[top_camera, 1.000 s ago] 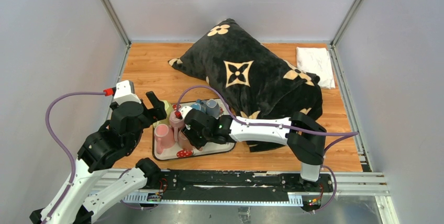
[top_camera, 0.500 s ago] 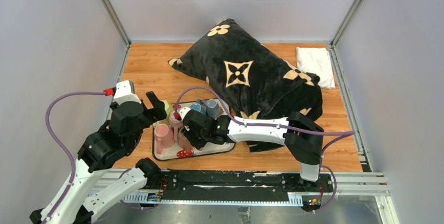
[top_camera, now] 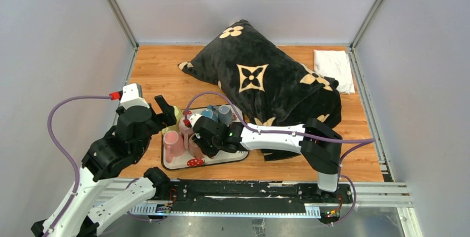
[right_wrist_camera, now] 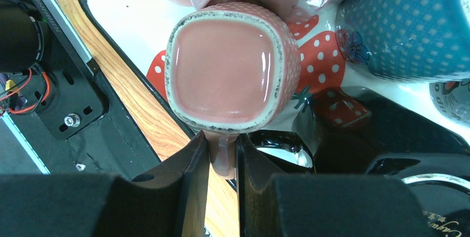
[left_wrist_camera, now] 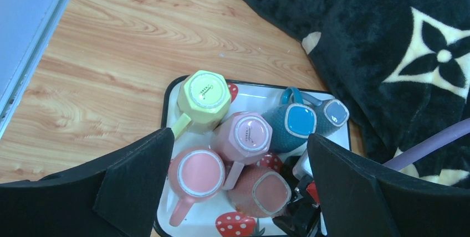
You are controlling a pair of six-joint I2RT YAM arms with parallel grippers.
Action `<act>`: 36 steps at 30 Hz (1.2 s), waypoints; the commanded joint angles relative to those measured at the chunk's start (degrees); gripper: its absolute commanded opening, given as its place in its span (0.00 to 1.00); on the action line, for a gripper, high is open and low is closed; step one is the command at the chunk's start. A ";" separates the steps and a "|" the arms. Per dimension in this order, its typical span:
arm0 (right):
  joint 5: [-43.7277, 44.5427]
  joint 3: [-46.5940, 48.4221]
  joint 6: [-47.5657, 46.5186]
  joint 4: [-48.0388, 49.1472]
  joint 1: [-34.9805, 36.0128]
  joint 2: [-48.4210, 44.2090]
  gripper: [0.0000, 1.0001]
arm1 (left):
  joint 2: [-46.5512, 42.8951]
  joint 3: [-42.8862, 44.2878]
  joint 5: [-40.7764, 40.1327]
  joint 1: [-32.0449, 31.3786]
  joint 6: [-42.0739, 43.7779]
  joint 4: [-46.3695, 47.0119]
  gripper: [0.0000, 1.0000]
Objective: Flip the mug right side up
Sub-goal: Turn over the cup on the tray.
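Right jaws: I see the right gripper point(right_wrist_camera: 221, 147) closed on the handle point(right_wrist_camera: 222, 162) of the dotted rose mug point(right_wrist_camera: 233, 76), one finger pressed to each side of it.
Task mug against those jaws: the mug body sits just beyond the fingertips with its handle pointing back between them. It is base up, with its glazed, square-cornered underside facing my wrist camera.
Only in the right wrist view: this is the one view that shows me the pinch itself. It also shows the strawberry-print tray point(right_wrist_camera: 127, 18) under the mug and the teal mug point(right_wrist_camera: 410, 32) close on the right.
Left jaws: the left gripper point(left_wrist_camera: 238, 137) is spread wide and holds nothing. It hangs above the tray with its two fingers framing the whole cluster.
Only in the left wrist view: I get the full layout here. The dotted mug is at the near edge of the tray, touching the pale pink mug point(left_wrist_camera: 249, 134) and just beside the salmon mug point(left_wrist_camera: 197, 171). The yellow-green mug point(left_wrist_camera: 204, 94) sits at the far left corner and the grey-blue mug point(left_wrist_camera: 335, 112) at the far right.
Only in the top view: the right arm reaches across to the tray from the right. The black pillow point(top_camera: 260, 76) lies behind the tray on the wooden table point(top_camera: 155, 71), and a white cloth point(top_camera: 334, 68) lies at the far right.
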 commanded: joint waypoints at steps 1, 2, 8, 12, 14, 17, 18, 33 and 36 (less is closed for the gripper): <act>1.03 0.28 -1.26 0.85 0.30 -2.04 0.00 | 0.47 1.45 -1.35 -0.30 0.12 1.48 0.99; 0.39 0.06 -1.49 1.08 0.30 -2.75 0.00 | 0.35 1.35 -1.28 -0.30 -0.03 1.74 0.99; -3.66 -2.84 -2.00 4.23 0.30 -7.26 0.00 | 0.77 0.86 -0.02 -0.30 0.16 4.01 0.99; -4.66 -3.60 -3.19 4.95 0.30 -8.05 0.00 | 0.77 0.64 -0.34 -0.29 0.43 4.72 0.99; -4.60 -3.90 -3.07 5.38 0.28 -8.46 0.00 | 0.50 0.39 -0.63 -0.30 0.38 4.89 0.99; -5.19 -4.45 -1.96 6.87 0.30 -8.65 0.00 | -0.47 -0.38 -1.53 -0.30 -0.36 5.11 0.99; -5.39 -4.42 -1.79 6.95 0.30 -8.78 0.00 | -0.75 -0.68 -1.53 -0.28 -0.51 5.30 0.99; -8.04 -8.88 -1.16 11.16 -0.77 -18.16 0.00 | 0.04 -1.16 0.42 -0.29 1.28 11.41 0.99; -8.34 -11.26 -0.50 14.47 -1.86 -21.59 0.00 | -0.17 -0.42 1.98 -0.25 2.31 13.83 0.99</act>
